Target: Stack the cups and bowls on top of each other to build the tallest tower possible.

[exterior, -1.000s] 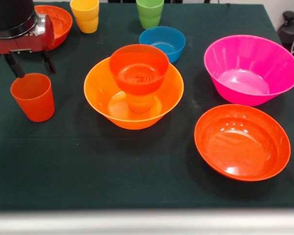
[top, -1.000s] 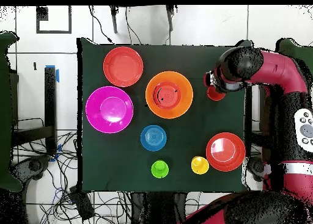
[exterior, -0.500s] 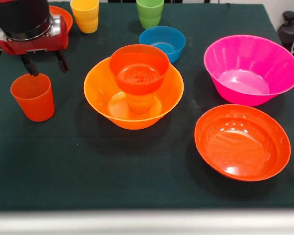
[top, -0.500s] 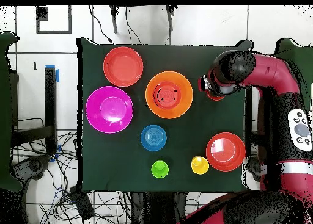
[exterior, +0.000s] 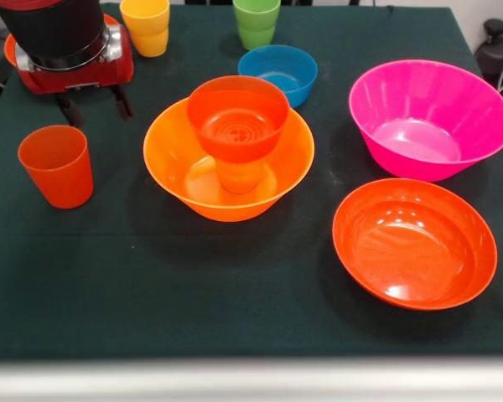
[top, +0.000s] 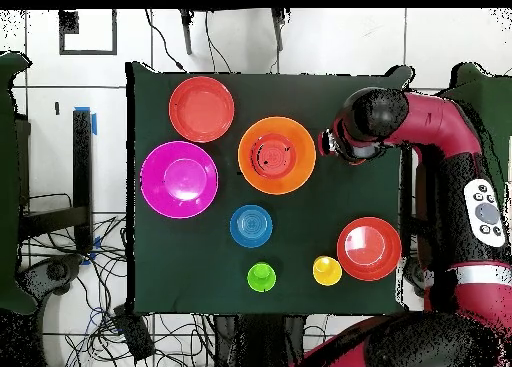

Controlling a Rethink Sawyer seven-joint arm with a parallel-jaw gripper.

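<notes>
While the gripper [exterior: 94, 106] hangs with its two black fingers apart and nothing between them, the large orange bowl [exterior: 178, 151] serves as the landmark at the middle of the dark green table [exterior: 235, 293]. Inside that bowl stands the tower [exterior: 238, 134]: an orange cup [exterior: 239, 176] on the bowl's floor with a small red-orange bowl [exterior: 238, 115] resting upright on top of it, its rim rising above the big bowl's rim. In the front view the gripper is up and to the left of the large orange bowl, near its rim, empty. A red-orange cup [exterior: 56, 166] stands upright to the left of the bowl, below the gripper and apart from it. Behind the bowl are a small blue bowl [exterior: 277, 74], a green cup [exterior: 256, 22] and a yellow cup [exterior: 146, 25]. To the right of it sits a large magenta-pink bowl [exterior: 427, 117], and to the lower right a wide red-orange bowl [exterior: 414, 243]. A second wide red-orange bowl [top: 369, 248] shows clearly from overhead, beside the yellow cup.
</notes>
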